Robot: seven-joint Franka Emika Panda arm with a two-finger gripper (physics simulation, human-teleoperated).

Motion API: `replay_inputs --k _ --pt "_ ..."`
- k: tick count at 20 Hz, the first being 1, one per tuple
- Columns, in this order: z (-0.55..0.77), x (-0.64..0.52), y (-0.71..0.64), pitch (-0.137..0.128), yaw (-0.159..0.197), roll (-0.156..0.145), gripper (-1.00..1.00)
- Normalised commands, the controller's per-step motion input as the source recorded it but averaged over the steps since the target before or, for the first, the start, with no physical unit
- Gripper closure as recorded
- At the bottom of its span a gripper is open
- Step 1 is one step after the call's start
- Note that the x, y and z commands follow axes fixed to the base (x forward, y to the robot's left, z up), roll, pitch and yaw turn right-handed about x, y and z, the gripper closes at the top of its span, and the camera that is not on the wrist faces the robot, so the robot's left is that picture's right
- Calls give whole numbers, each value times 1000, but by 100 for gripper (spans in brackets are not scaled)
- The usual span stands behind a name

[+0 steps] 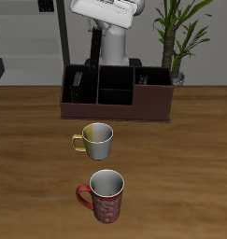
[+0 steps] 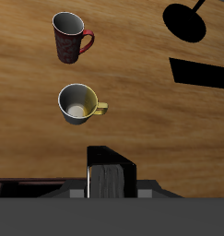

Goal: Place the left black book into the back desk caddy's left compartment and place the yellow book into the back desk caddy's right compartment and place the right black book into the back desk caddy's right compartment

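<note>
Wooden table (image 1: 31, 149) fills most of what we see, its grain running across the exterior view. At twelve o'clock from the table's middle stands the back desk caddy (image 1: 115, 105), a dark reddish-brown box with several compartments; one black book (image 1: 78, 86) stands upright in the compartment at the caddy's nine o'clock end. At the opposite end a thin dark edge (image 1: 144, 79) shows above the rim, but we cannot tell what it is. Behind the caddy rises the robot's white arm (image 1: 110, 37), with a potted plant (image 1: 178, 37) at about two o'clock.

Closer to the table's front edge, at six o'clock from the caddy, sits a yellow-handled metal mug (image 1: 94, 140), and at six o'clock from that a red patterned mug (image 1: 106, 194), the two near each other but apart.

From the wrist camera we see the gripper (image 2: 110, 192) pressed onto a dark book (image 2: 109, 171), its spine held upright between the fingers, above the caddy. Both mugs lie well apart from the held book, at roughly eleven o'clock of it in that picture. We can find the gripper itself in the exterior view.
</note>
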Motion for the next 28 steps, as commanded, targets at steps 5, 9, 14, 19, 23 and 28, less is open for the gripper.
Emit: replay_inputs --k 5,9,14,19,23,28 --pt "-21 -203 289 -8 9 18 100" --pt "-109 -369 353 8 20 20 100" --pt "-83 -191 176 -9 2 -20 100" --pt "-206 -231 338 24 9 13 100" --pt "-175 -126 426 47 -16 26 100" --pt "50 25 323 7 -44 20 100"
